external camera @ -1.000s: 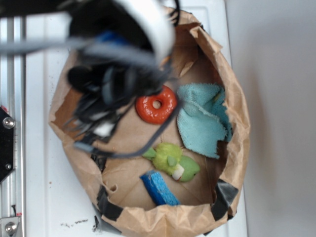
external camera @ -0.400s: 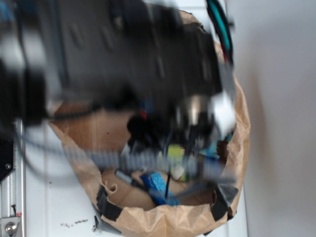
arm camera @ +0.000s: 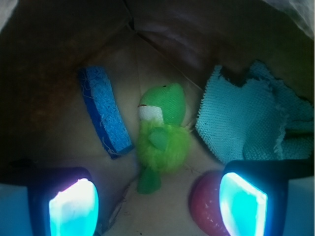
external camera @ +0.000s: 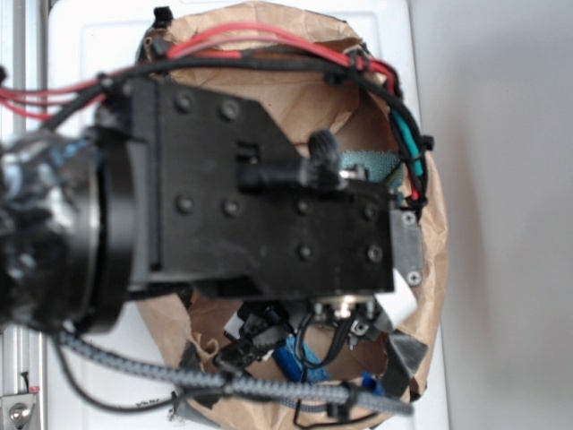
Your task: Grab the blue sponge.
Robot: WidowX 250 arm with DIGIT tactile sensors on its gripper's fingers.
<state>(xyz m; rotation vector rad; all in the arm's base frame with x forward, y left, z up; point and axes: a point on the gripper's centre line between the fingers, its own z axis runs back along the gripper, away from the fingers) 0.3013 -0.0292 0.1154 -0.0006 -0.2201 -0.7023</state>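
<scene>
Gripper [arm camera: 157, 199] nearest the lens, fingers [arm camera: 74, 206] spread wide, holding nothing. Just beyond, red ring [arm camera: 206, 206] by the right finger and green plush toy [arm camera: 162, 137] between the jaws. Blue sponge [arm camera: 104, 118] farther, left of the toy, lying diagonally on the paper bag [arm camera: 59, 59] floor. Pale teal cloth [arm camera: 246, 123] far right. Best shifted left over the sponge, jaws turned across its narrow width, then lowered clear of the toy.
</scene>
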